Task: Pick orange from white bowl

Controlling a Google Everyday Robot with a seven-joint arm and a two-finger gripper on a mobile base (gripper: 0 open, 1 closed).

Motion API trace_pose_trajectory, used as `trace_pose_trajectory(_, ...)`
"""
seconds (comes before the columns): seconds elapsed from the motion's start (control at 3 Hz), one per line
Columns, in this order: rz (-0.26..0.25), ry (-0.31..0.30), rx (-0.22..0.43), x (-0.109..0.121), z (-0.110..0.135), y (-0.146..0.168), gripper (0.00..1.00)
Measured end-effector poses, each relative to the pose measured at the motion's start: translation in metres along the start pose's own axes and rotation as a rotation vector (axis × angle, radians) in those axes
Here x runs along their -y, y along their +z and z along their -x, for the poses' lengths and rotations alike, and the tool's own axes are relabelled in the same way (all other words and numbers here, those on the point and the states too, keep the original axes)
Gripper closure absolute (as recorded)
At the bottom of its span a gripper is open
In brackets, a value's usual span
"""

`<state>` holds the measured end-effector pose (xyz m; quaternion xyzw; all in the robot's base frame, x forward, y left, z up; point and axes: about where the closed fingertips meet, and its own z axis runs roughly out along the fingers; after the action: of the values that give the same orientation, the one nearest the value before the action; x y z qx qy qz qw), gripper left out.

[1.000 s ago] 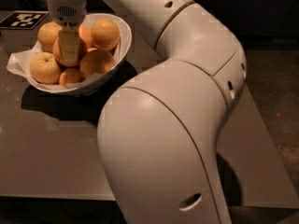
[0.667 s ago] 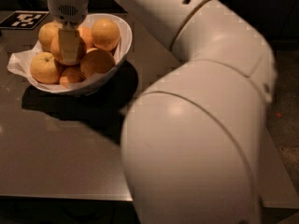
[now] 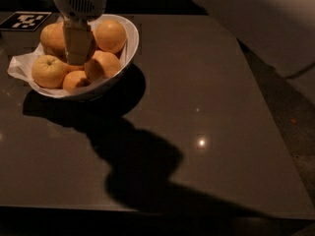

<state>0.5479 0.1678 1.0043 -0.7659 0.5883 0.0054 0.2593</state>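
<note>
Oranges [image 3: 102, 65] heaped in white bowl [image 3: 132, 38], far left of the scene, on dark glossy table [image 3: 206, 82]. Round, so no long axis to speak of; leftmost one turned stem dimple up.

Spread widest: table, filling almost all of the view, with one broad shadow [image 3: 138, 166] thrown across its near half and small glints of light to the right. Next down: bowl, one only, rim slanted, high at the right and low at the front left, crumpled white paper [image 3: 17, 65] poking out over the left edge. Next: gripper [image 3: 78, 53], one, lowered from above into the middle of the heap, touching fruit on either side and hiding the heap's centre; open or closed, cannot tell. Then fruit: five counted in plain sight, ringed about the gripper. Smallest: one black-and-white marker [image 3: 24, 20], flat on the table just behind the bowl.
</note>
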Motion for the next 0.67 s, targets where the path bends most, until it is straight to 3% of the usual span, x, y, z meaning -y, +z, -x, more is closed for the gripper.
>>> trace_pose_trajectory(0.67,-0.078,-0.062,0.030,-0.059,0.008,-0.057,1.00)
